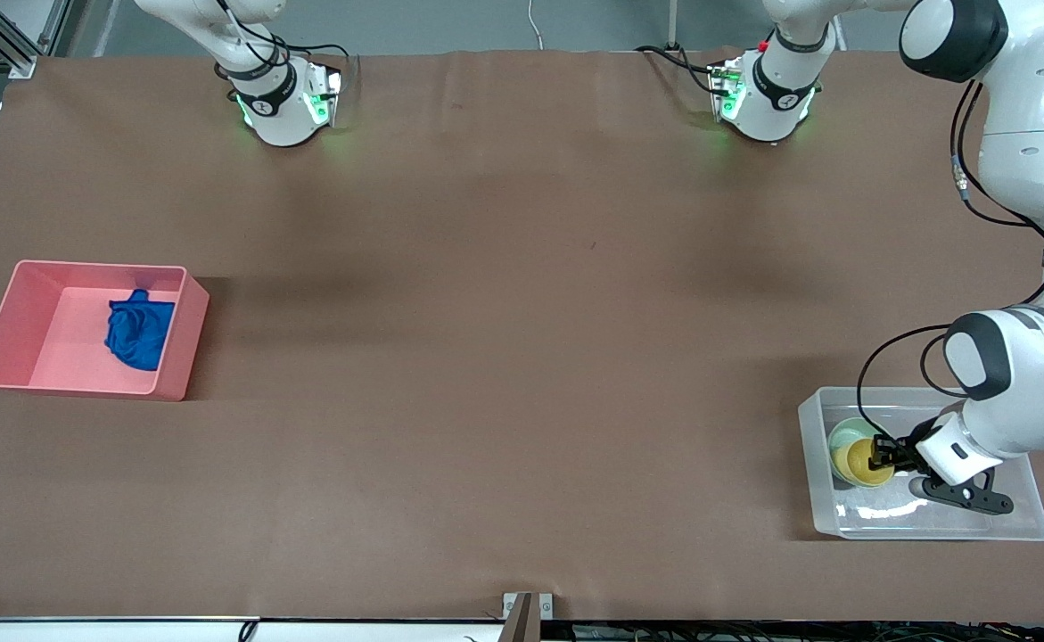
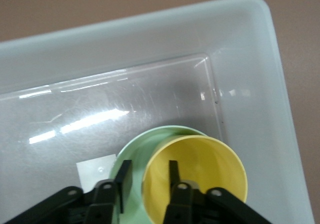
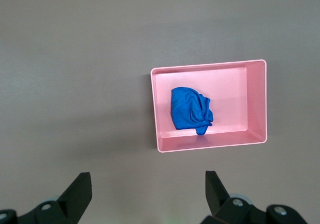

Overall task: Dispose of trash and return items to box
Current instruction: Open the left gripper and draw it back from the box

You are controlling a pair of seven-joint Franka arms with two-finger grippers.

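Trash (image 1: pixel 140 333), the crumpled blue cloth, already lying inside the pink bin (image 1: pixel 13 312) at the right arm's end of the surface (image 1: pixel 504 312), so disposal looks finished. Yellow cup (image 1: pixel 869 461) sitting in the mint-green bowl (image 1: pixel 841 440), both inside the clear box (image 1: pixel 932 528) at the left arm's end, near the front camera. Left pincer (image 2: pixel 146 176) down in the box, fingers astride the cup's wall, one inside and one outside, opening to let it go. Judged nearly complete: only withdrawal of the arm left. Right pincer (image 3: pixel 149 185) spread wide and empty, waiting high over bare surface with the bin in its view.
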